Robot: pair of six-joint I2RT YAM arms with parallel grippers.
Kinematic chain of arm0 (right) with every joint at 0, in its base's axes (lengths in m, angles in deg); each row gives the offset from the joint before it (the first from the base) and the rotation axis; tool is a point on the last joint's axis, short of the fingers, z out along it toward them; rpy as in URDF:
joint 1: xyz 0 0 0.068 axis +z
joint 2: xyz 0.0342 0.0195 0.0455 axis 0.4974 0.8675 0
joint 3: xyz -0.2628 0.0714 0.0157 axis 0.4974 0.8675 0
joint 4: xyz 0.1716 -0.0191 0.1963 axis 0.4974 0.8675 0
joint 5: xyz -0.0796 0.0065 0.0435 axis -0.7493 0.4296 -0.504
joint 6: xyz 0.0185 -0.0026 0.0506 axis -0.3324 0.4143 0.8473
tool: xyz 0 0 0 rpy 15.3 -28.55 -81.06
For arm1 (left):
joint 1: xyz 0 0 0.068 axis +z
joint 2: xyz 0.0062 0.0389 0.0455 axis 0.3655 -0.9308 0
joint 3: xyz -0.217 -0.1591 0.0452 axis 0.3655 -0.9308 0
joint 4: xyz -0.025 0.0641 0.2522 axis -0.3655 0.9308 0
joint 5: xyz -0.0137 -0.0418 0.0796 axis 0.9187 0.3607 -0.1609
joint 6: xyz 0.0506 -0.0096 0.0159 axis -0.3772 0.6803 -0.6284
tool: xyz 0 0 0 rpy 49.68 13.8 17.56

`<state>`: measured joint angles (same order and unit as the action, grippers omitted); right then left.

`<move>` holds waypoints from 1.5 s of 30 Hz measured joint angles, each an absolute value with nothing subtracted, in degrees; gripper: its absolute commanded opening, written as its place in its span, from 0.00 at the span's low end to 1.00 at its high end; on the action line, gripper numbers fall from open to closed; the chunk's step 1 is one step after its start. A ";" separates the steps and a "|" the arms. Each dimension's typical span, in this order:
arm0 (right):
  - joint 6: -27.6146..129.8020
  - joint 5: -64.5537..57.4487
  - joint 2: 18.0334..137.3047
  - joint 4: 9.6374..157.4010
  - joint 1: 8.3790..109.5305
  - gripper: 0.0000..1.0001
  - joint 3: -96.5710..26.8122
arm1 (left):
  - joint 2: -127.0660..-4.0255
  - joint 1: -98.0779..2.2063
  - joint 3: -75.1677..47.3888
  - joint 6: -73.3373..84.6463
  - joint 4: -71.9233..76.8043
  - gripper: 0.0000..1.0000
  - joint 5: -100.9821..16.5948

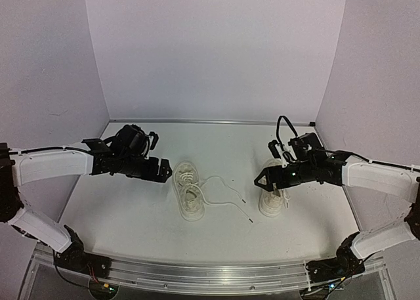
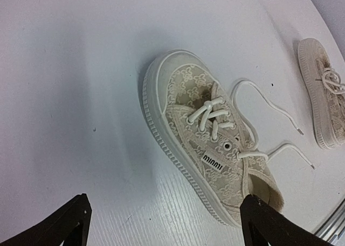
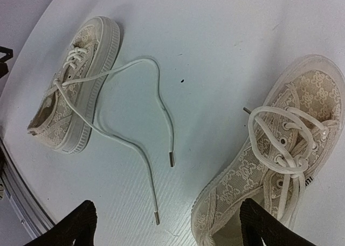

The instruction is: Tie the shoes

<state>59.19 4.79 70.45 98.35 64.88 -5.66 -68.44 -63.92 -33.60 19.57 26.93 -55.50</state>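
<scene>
Two cream lace low-top sneakers stand on the white table. The left shoe (image 1: pixel 189 190) has its thin white laces (image 1: pixel 223 193) untied and trailing right across the table. It also shows in the left wrist view (image 2: pixel 210 143) and the right wrist view (image 3: pixel 75 90). The right shoe (image 1: pixel 273 196) carries its laces in loose loops on top (image 3: pixel 280 143). My left gripper (image 1: pixel 165 171) is open and empty, hovering just left of the left shoe. My right gripper (image 1: pixel 261 180) is open and empty, above the right shoe's left side.
The lace ends with metal tips (image 3: pixel 171 160) lie on the table between the shoes. White walls enclose the table at the back and sides. A metal rail (image 1: pixel 210 274) runs along the near edge.
</scene>
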 measured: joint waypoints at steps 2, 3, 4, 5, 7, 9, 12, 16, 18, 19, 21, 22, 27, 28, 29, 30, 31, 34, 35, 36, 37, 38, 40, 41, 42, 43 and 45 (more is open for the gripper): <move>59.39 4.79 70.42 98.36 64.88 0.89 -5.65 | -70.22 -64.57 -31.34 16.78 27.05 1.00 -54.78; 59.51 4.79 70.35 98.35 64.88 0.89 -5.62 | -71.13 -65.47 -29.79 14.58 27.63 0.99 -54.01; 59.62 4.81 70.17 98.34 64.88 0.90 -5.56 | -72.31 -66.67 -27.96 12.23 27.97 1.00 -53.31; 59.77 4.82 69.81 98.35 64.88 0.91 -5.42 | -73.83 -68.20 -25.61 9.96 28.43 0.99 -52.68; 60.39 4.79 68.63 98.39 64.87 0.91 -5.14 | -78.37 -72.17 -19.91 4.63 28.83 0.99 -51.11; 61.06 4.79 67.14 98.39 64.81 0.92 -5.07 | -83.06 -75.64 -14.88 -0.36 29.07 0.97 -49.23; 62.13 4.79 65.15 98.31 64.17 0.92 -5.07 | -90.09 -79.20 -8.88 -6.87 30.39 0.93 -45.80; 63.25 4.81 64.62 98.15 62.75 0.94 -5.01 | -99.02 -80.32 -1.98 -14.00 32.98 0.86 -41.33; 63.89 4.91 64.59 98.03 61.99 0.96 -4.80 | -103.06 -80.50 1.30 -17.23 34.30 0.80 -39.89; 64.10 5.19 64.52 97.88 61.48 0.96 -4.54 | -105.02 -80.67 3.22 -18.86 35.48 0.77 -39.35; 64.72 6.16 63.98 97.65 60.35 0.96 -3.63 | -108.66 -80.81 6.90 -21.84 37.20 0.74 -38.30; 65.12 6.66 63.58 97.58 59.82 0.96 -3.13 | -110.55 -80.88 8.95 -23.29 38.25 0.72 -37.84; 66.28 8.35 61.63 97.52 58.04 0.97 -2.01 | -116.90 -81.14 16.11 -29.08 41.85 0.60 -35.22; 66.48 8.74 61.27 97.47 57.76 0.97 -1.93 | -117.87 -81.15 17.37 -30.37 42.81 0.58 -34.37; 66.62 9.15 60.92 97.47 57.46 0.97 -1.85 | -118.66 -81.21 18.44 -31.41 43.34 0.55 -33.70; 66.76 9.50 60.65 97.45 57.21 0.97 -1.76 | -119.47 -81.27 19.44 -32.44 43.79 0.52 -33.07; 66.87 9.82 60.43 97.38 56.94 0.97 -1.62 | -120.21 -81.29 20.28 -33.57 44.11 0.50 -32.50; 67.06 10.65 60.07 97.30 56.09 0.98 -1.29 | -121.94 -81.51 22.35 -35.98 45.55 0.48 -31.32; 67.10 10.83 60.00 97.31 55.88 0.97 -1.22 | -122.51 -81.62 23.05 -36.55 45.98 0.48 -31.09; 67.13 10.98 59.96 97.32 55.73 0.97 -1.13 | -123.14 -81.75 23.78 -37.24 46.25 0.48 -31.06; 67.13 11.07 59.89 97.30 55.56 0.97 -1.06 | -123.71 -81.86 24.49 -37.57 46.57 0.48 -31.04; 67.13 11.20 59.81 97.27 55.45 0.97 -0.98 | -124.37 -81.93 25.16 -37.84 46.65 0.48 -31.08; 67.13 11.45 59.71 97.28 55.19 0.97 -0.88 | -125.69 -82.04 26.40 -38.62 46.72 0.48 -31.17; 67.14 11.56 59.67 97.31 55.08 0.97 -0.83 | -126.20 -82.11 26.78 -38.95 46.77 0.47 -31.18; 67.15 11.71 59.58 97.32 54.97 0.98 -0.75 | -126.71 -82.19 27.14 -39.21 46.95 0.47 -31.19; 67.16 11.84 59.49 97.34 54.89 0.98 -0.71 | -127.17 -82.23 27.45 -39.45 47.10 0.46 -31.19; 67.23 12.07 59.28 97.35 54.68 0.98 -0.69 | -127.95 -82.29 27.84 -40.13 47.36 0.43 -31.19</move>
